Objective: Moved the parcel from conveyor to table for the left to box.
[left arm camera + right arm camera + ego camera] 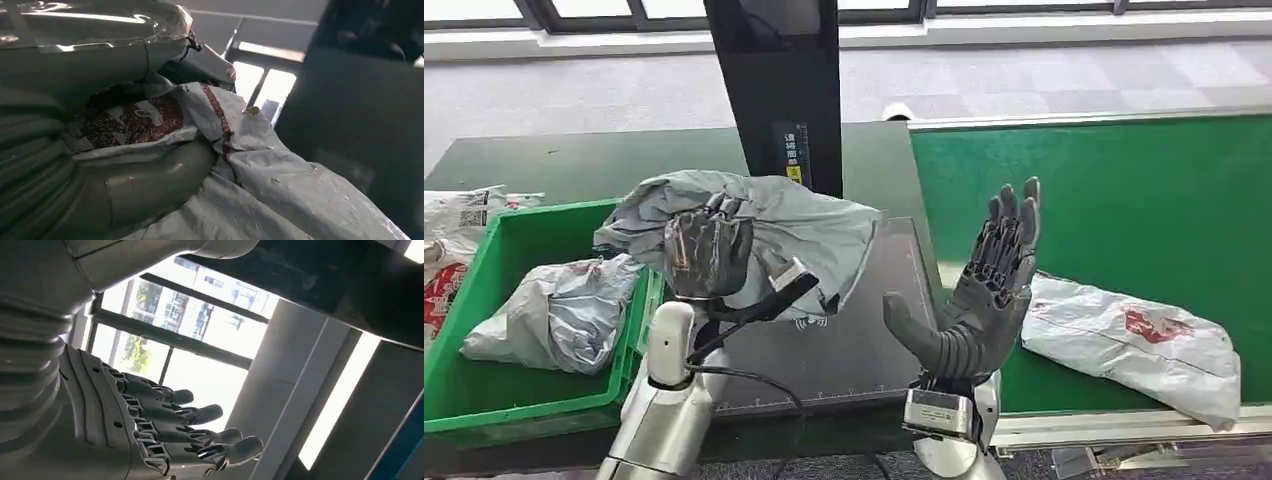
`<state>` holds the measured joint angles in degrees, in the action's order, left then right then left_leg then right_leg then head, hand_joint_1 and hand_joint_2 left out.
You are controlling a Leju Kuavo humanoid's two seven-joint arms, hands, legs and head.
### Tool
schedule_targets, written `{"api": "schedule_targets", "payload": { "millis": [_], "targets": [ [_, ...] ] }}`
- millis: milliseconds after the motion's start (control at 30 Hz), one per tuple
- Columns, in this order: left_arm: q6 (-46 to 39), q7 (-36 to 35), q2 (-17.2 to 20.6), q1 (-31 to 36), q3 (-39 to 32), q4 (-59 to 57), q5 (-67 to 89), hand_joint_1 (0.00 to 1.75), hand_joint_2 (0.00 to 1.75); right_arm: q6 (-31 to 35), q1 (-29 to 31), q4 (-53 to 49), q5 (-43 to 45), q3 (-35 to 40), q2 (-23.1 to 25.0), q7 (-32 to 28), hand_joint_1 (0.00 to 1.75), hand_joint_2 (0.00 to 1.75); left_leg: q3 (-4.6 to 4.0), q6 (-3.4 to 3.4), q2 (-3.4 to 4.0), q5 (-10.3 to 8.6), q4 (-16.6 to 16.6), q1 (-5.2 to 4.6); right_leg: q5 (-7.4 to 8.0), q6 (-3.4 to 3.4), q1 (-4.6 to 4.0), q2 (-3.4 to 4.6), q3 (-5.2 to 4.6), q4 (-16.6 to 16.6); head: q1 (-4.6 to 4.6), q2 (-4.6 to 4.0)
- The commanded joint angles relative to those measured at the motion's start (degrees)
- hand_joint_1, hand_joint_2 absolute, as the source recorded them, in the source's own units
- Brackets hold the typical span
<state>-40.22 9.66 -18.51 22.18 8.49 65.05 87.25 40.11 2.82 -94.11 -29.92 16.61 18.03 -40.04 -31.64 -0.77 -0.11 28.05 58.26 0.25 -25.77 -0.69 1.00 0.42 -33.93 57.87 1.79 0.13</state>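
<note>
At the far left, a green plastic crate (484,395) sits at the left edge of the dark table (544,160), with a crumpled grey poly-bag parcel (559,310) lying inside it and more white printed bags (459,215) beyond its outer wall. Just right of the crate, the left hand (707,250) is raised with its dark fingers closed around the grey plastic mailer parcel (804,235); the left wrist view shows the crinkled film with a red print (135,120) pressed against the thumb. The parcel hangs above the crate's right rim and the flat dark mat (864,340) on the table, its long axis running roughly left to right, most of its bulk trailing right of the hand. By my reading, what matters next is that the crate lies directly to the left of and below the held parcel, so the left hand is the nearer one.

Further right, the right hand (984,290) stands upright over the table's right edge, palm turned inward, fingers spread wide and holding nothing.

Right again, a white plastic parcel with red print (1134,345) lies flat on the green conveyor belt (1124,190), near its front edge. A black upright column (779,90) rises from the table; grey carpet and window frames lie beyond.
</note>
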Motion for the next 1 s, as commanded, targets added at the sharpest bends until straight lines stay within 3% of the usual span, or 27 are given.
{"api": "schedule_targets", "payload": {
  "millis": [33, 267, 300, 367, 433, 567, 800, 1000],
  "targets": [
    [0.22, 0.53, 2.75, -0.05, -12.58, 17.52, 0.57, 1.75, 1.75, -0.11, -4.25, -1.16, 0.76, -2.07, 1.97, 0.04, 0.0, 1.75, -0.02, -0.02, 0.26, 0.03, -0.05, 0.07, 0.06, 0.09, -0.09, 0.21, -0.1, -0.07, 0.02, 0.0],
    [0.22, -1.89, 4.61, 0.95, -17.87, 17.76, 0.61, 1.75, 1.75, -0.11, -4.59, -0.51, 1.08, -1.12, 1.97, 0.04, 0.0, 1.75, 0.0, -0.04, 0.07, -0.02, -0.09, 0.03, 0.03, 0.1, -0.04, 0.02, -0.04, -0.06, 0.0, 0.0],
    [0.22, -3.28, 5.25, 1.17, -21.45, 18.61, -0.43, 1.75, 1.75, -0.11, -4.81, -0.66, 1.34, -1.15, 1.97, 0.04, 0.0, 1.75, 0.06, -0.06, 0.16, -0.03, -0.16, 0.05, 0.07, 0.13, -0.07, 0.1, -0.03, -0.12, 0.0, 0.0],
    [0.22, 3.04, 5.3, 3.65, -34.89, 15.06, -5.61, 1.75, 1.75, -0.11, -5.41, -1.23, 2.37, -1.33, 1.97, 0.04, 0.0, 1.75, 0.11, -0.05, 0.34, 0.0, -0.16, 0.01, 0.08, 0.11, -0.03, 0.29, -0.04, -0.09, 0.0, 0.0],
    [0.22, 4.88, 7.31, 4.6, -40.04, 11.23, -8.43, 1.75, 1.75, -0.11, -5.57, -0.9, 2.07, -0.72, 1.97, 0.04, 0.0, 1.75, 0.14, -0.06, 0.42, 0.0, -0.21, 0.03, 0.1, 0.12, -0.04, 0.37, -0.01, -0.1, 0.0, 0.0],
    [0.22, 9.92, 7.1, 8.74, -52.76, 2.98, -6.76, 1.75, 1.75, -0.11, -5.95, -1.01, 1.98, 0.17, 1.97, 0.04, 0.0, 1.75, 0.19, -0.08, 0.35, -0.01, -0.21, 0.03, 0.04, 0.12, -0.04, 0.27, 0.0, -0.06, 0.0, 0.0],
    [0.22, 9.7, 6.56, 8.94, -53.01, 2.91, -6.55, 1.75, 1.75, -0.11, -5.91, -0.74, 1.96, 0.29, 1.97, 0.04, 0.0, 1.75, 0.06, -0.12, 0.1, -0.09, -0.19, 0.18, 0.02, 0.11, -0.19, 0.06, 0.0, -0.13, 0.0, 0.0],
    [0.22, 11.12, 5.43, 9.8, -58.2, 3.44, -5.7, 1.75, 1.75, -0.11, -4.91, 1.26, 2.21, 0.34, 1.97, 0.04, 0.0, 1.75, 0.0, -0.12, 0.07, -0.06, -0.12, 0.11, 0.0, 0.1, -0.09, 0.08, -0.02, -0.05, 0.02, 0.0]
  ]
}}
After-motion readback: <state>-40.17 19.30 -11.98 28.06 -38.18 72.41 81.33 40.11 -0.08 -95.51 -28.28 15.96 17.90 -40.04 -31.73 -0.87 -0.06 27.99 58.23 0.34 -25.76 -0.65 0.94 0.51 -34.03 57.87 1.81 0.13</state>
